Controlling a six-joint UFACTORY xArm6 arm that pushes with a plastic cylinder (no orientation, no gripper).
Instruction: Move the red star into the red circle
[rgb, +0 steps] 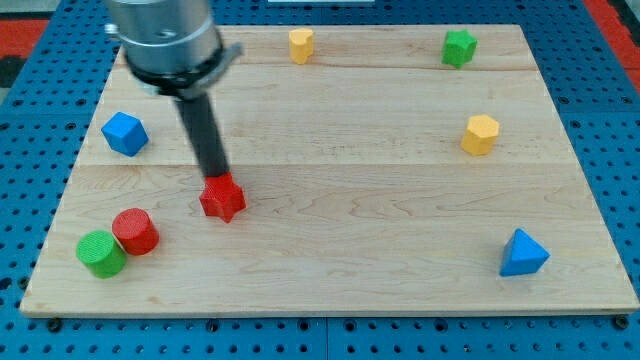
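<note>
Starting at the view's left, well below and left of our tip sits the green cylinder (101, 253), touching the red circle (135, 231), which is the round red cylinder we are to reach; both stand close to the wooden board's (350, 260) bottom-left corner, so there is little room beyond them before the edge. Up and to the left of our tip lies the blue cube (125, 133), apart from everything and out of the likely path. Our tip (217, 179) rests against the top side of the red star (222, 198), touching it from the view's top; we have no pincer here, only the bare rod, so there is nothing to open or close. From this side a push would send the star toward the view's bottom rather than left, so we judge we must work round to its right flank to drive it toward the red circle, which lies near, down and left. To the right of our tip the board is open wood; the yellow block (301, 45), green block (459, 47), yellow hexagon (480, 134) and blue triangle (523, 253) all sit well apart.
</note>
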